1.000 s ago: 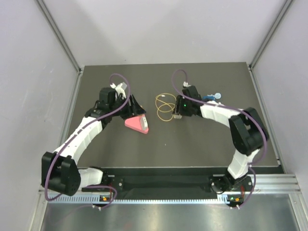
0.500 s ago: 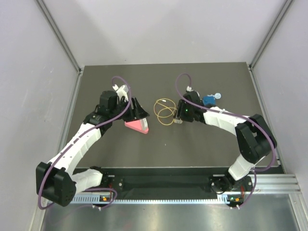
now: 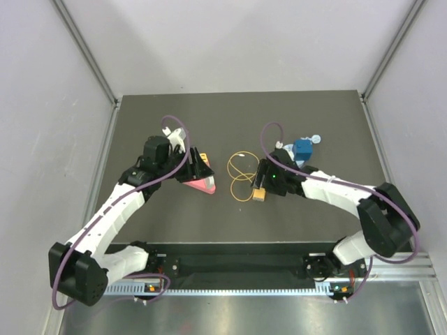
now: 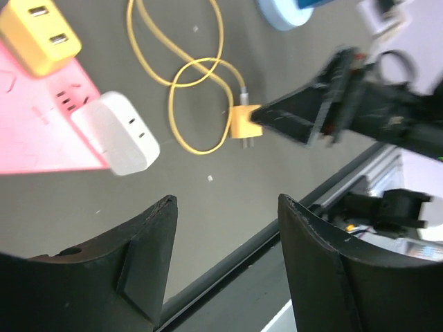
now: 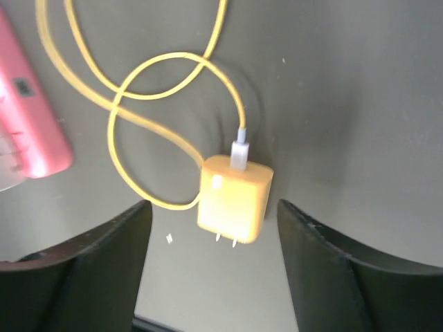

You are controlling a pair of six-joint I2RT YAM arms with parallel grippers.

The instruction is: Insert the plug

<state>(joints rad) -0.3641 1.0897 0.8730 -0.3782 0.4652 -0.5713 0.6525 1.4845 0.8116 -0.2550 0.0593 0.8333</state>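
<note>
**Right gripper let go, plug on the table between its fingers**

The right arm (image 3: 335,188) bends out to the right at its elbow. Its forearm runs leftward and low across the table (image 3: 314,216) toward the middle. The right gripper (image 3: 260,187) sits at its end with its fingers (image 5: 90,277) spread. They stand on either side of the plug (image 5: 234,197), with a gap showing on each side, so nothing is grasped.

The plug lies on the dark surface with its two prongs pointing toward the table's front edge. Its yellow wire (image 5: 138,104) curls away in loops toward the far side. A blue object (image 3: 304,149) sits just behind the right wrist.

The left arm (image 3: 119,199) rises from its base and reaches forward and inward. The left gripper (image 3: 198,167) hangs above a pink power strip (image 4: 34,131). Its fingers (image 4: 149,263) are parted and hold nothing. A yellow block (image 4: 38,34) and a white adapter (image 4: 118,135) sit on the strip.

The plug is near the strip's right side but apart from it.
</note>
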